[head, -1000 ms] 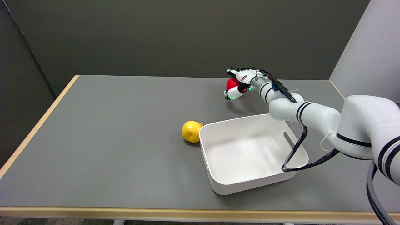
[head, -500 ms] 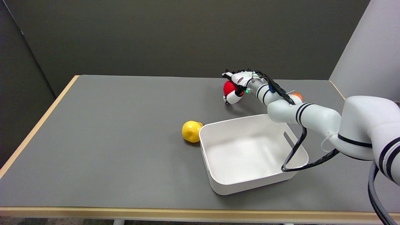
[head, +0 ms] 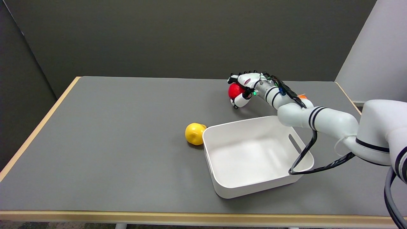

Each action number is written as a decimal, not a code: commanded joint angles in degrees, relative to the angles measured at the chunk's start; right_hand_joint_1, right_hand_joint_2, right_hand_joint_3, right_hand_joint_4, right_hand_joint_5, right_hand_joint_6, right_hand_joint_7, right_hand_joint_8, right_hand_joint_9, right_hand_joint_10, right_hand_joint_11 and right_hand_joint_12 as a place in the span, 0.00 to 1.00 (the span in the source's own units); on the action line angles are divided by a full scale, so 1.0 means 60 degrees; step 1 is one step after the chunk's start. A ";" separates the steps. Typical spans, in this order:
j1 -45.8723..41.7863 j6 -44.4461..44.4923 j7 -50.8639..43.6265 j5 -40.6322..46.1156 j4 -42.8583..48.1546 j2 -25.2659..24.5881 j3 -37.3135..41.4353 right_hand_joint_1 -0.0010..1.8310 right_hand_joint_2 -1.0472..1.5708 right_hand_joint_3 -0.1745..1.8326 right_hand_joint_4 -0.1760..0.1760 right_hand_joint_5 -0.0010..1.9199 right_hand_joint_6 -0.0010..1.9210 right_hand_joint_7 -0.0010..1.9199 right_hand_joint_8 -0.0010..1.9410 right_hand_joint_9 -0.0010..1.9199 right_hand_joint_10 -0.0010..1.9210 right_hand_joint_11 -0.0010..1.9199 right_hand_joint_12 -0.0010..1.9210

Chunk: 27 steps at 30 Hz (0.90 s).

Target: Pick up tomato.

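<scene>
Where dark walls back it, a grey table (head: 111, 133) stands.

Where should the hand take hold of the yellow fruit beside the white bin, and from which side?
Probably from above and the open left side, around the round body of the yellow fruit. Its right side touches the wall of the white bin, so fingers likely won't fit there. The right hand holds the tomato now.
</scene>
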 commanded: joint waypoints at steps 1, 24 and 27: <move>-0.0241 0.0762 -0.0333 0.0157 -0.0514 0.0439 0.0170 0.68 0.82 0.27 0.22 0.20 0.82 0.35 0.64 0.37 0.72 0.35 0.81; -0.1345 0.3846 -0.0330 0.2762 -0.5814 0.4035 0.0407 0.73 0.83 0.19 0.00 0.28 0.86 0.43 0.62 0.43 0.74 0.42 0.84; -0.2006 0.5007 -0.0230 0.3464 -0.7101 0.5296 0.0535 0.73 0.84 0.18 0.00 0.27 0.87 0.43 0.62 0.42 0.73 0.42 0.84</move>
